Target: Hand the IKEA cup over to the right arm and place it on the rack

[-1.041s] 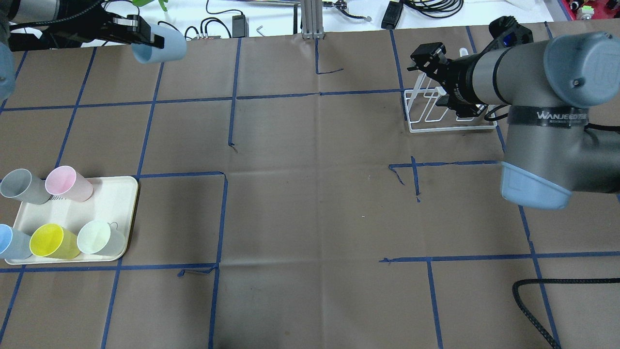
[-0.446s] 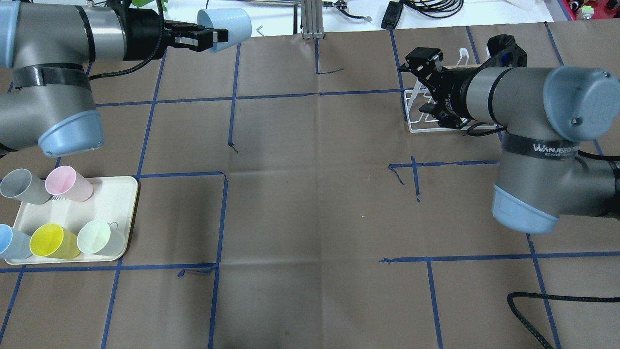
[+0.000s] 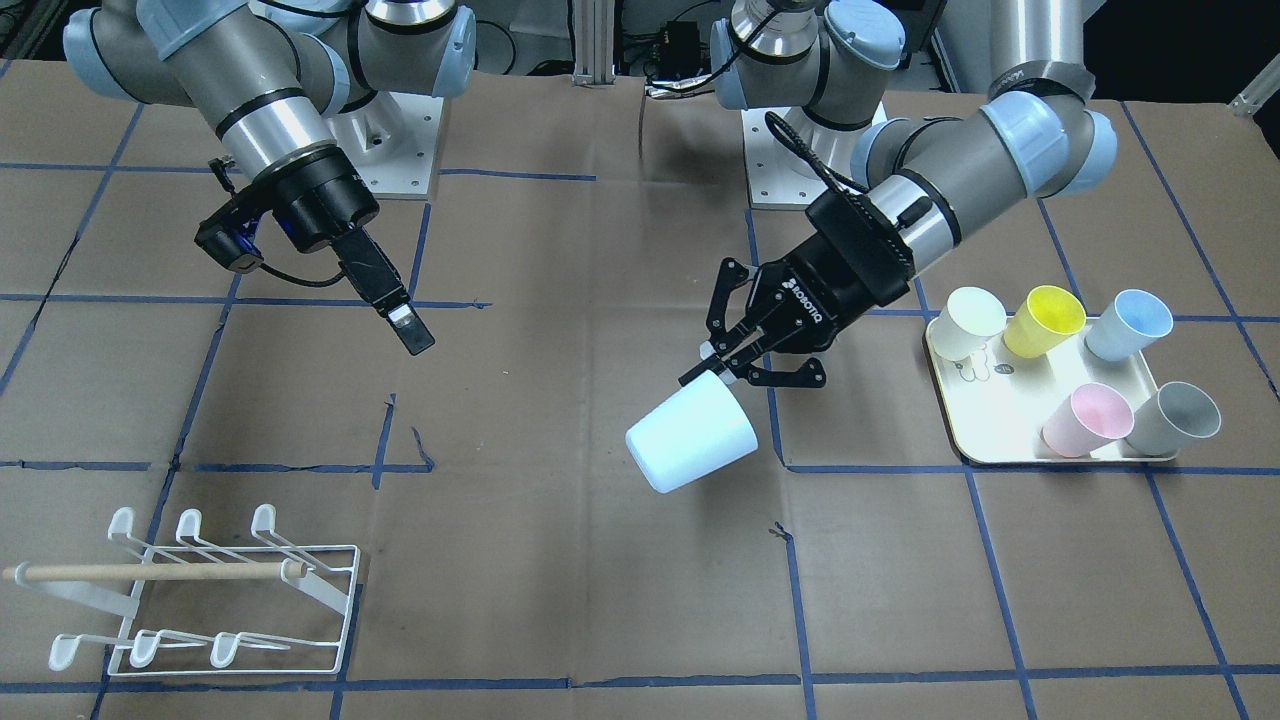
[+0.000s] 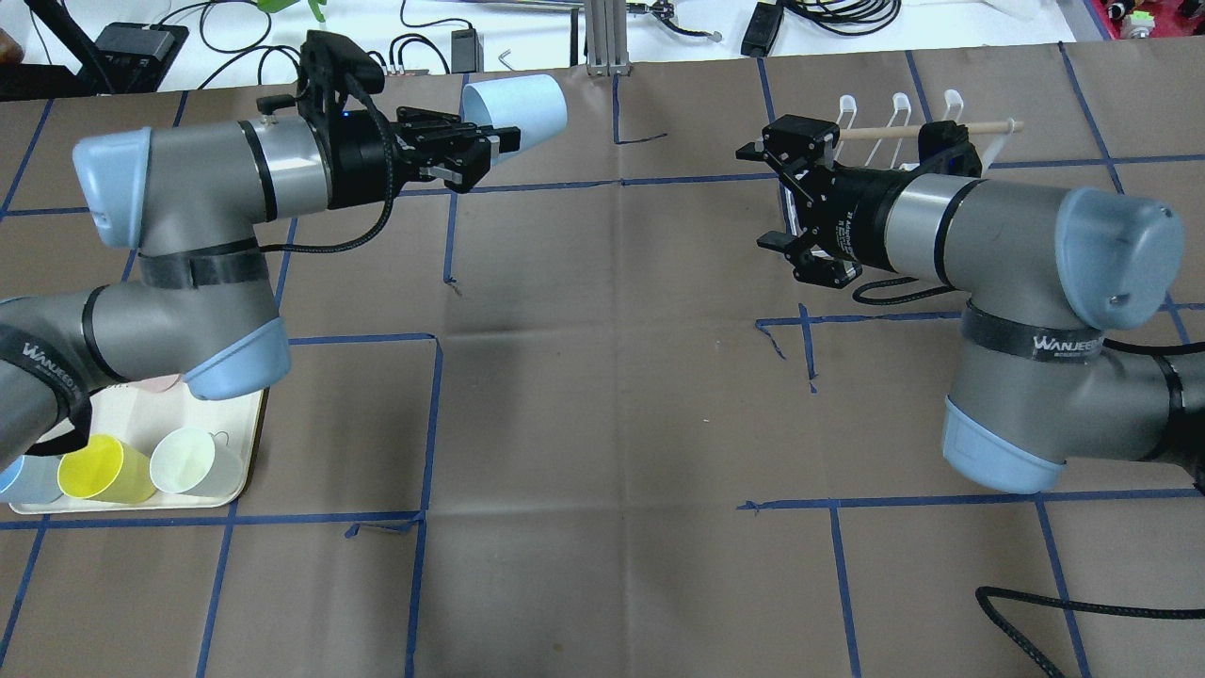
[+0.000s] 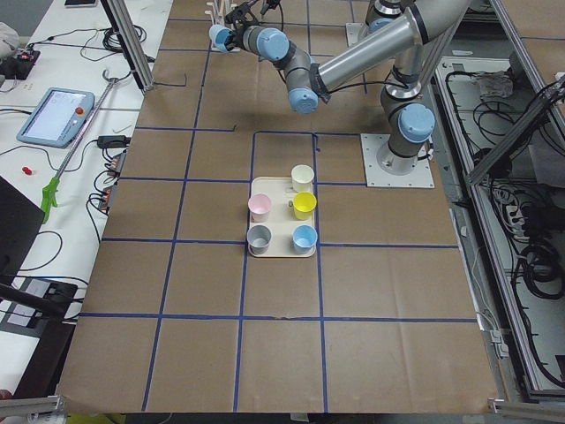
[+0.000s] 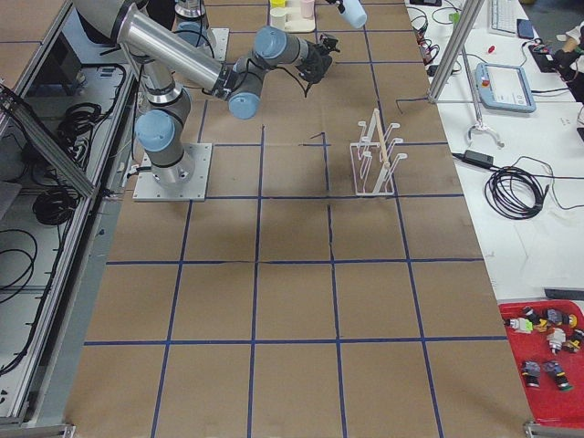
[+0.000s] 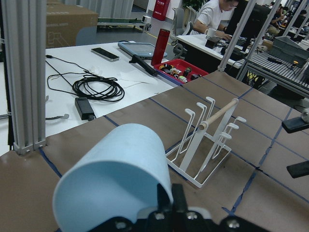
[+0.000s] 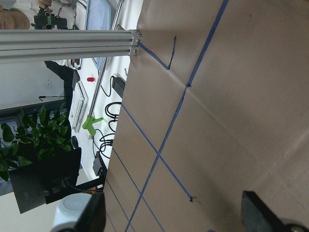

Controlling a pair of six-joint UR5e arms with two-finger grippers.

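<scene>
The pale blue cup (image 4: 518,108) hung sideways above the counter (image 4: 612,377), clamped in the left claw (image 4: 491,149) and jutting past its tips toward the right claw (image 4: 764,196), which gaped wide, well apart. Both claws had drawn nearer the middle than moments before.

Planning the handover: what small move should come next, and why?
Probably bring the right gripper closer to the cup. Its fingers are open but far from it, while the left gripper holds the cup sideways above the table.
</scene>
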